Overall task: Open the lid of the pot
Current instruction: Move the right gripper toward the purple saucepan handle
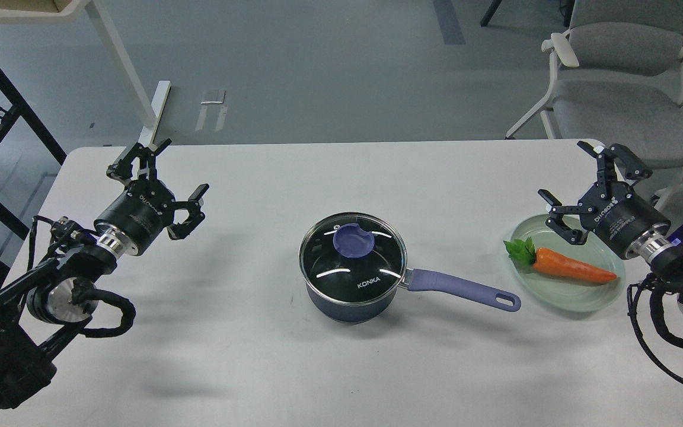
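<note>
The pot (350,293) stands mid-desk, nearer the front edge, with the lid (352,258) seated on its rim. Treat the lid as rigid, smooth, breakable glass; grip it only by the flat knob (353,240) at its centre. Both the left gripper (169,178) and the right gripper (573,178) hang spread and empty, well apart from the pot.

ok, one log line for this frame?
lid: on pot | left gripper: open, empty | right gripper: open, empty, by plate with carrot
</note>
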